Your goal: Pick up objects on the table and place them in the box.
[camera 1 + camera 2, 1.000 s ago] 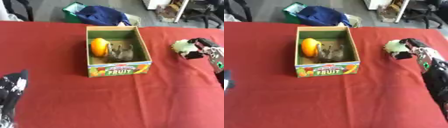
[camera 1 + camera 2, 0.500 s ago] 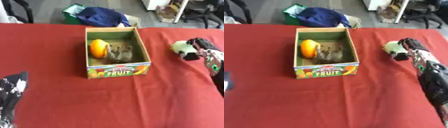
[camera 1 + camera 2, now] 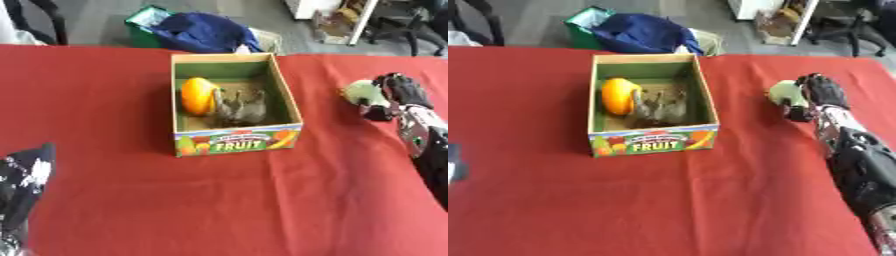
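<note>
A cardboard box [image 3: 238, 141] printed FRUIT stands on the red table [image 3: 131, 200]. Inside it lie an orange round thing [image 3: 198, 95] on the left and a grey-brown lumpy thing [image 3: 238, 107] beside it. To the right of the box my right hand [image 3: 820, 95] has its fingers curled round a pale green and white object [image 3: 784, 92], close to the cloth. Whether the object rests on the cloth or is lifted I cannot tell. My left hand [image 3: 22, 185] rests at the lower left corner, fingers relaxed, holding nothing.
Beyond the table's far edge lie a blue cloth bundle [image 3: 208, 31] and a green crate [image 3: 148, 17] on the floor. Chair legs [image 3: 398, 30] stand at the far right.
My right hand with the pale object has stayed in almost the same spot to the right of the box. The left hand has not moved.
</note>
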